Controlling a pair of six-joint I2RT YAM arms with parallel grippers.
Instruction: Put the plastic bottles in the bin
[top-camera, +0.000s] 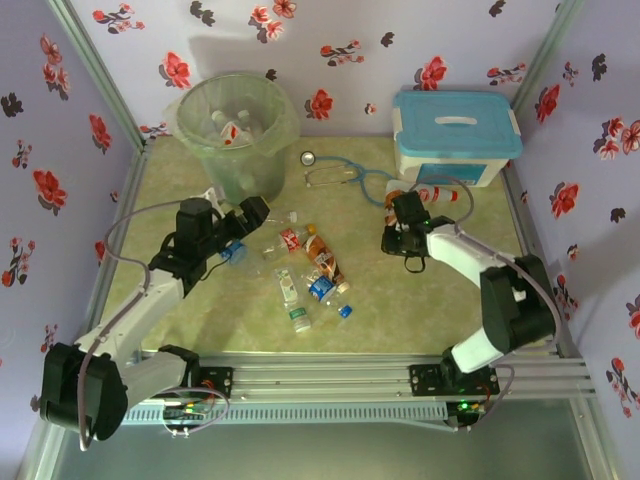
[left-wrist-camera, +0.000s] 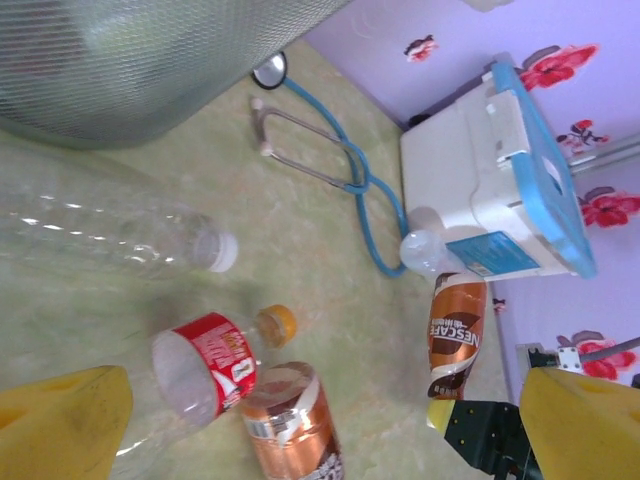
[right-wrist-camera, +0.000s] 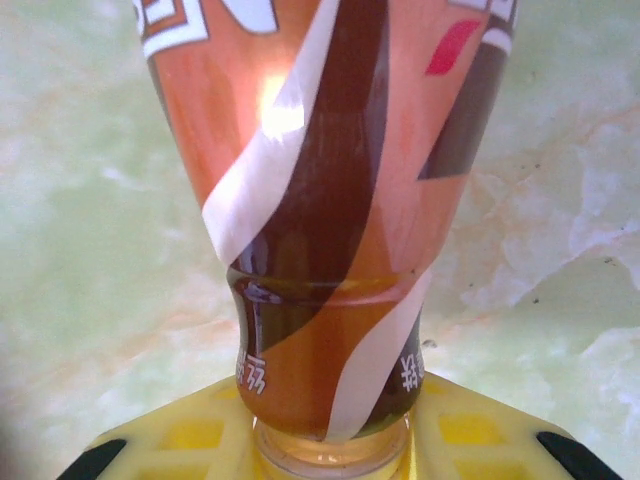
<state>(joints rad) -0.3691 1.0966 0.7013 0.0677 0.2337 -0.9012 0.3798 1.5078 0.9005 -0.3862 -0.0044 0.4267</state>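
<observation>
**Right claw clamped on the coffee bottle's neck, and the bin is far across the table**

My right gripper (top-camera: 404, 218) is closed tight on the narrow neck of the Nescafe bottle (right-wrist-camera: 320, 200), which lies on the table just in front of the white box with the blue lid (top-camera: 455, 135). My left gripper (top-camera: 248, 225) hangs fully spread and empty over the loose bottles (top-camera: 305, 265) near the foot of the bin (top-camera: 190, 110). My worry is the hold. It sits right at the cap end and the orange-brown body sticks out beyond it, so on the lift I expect the bottle to swing or slide out. The carry also passes over the stethoscope (top-camera: 345, 175) and towards my left arm, so a snag or a knock is possible.
</observation>
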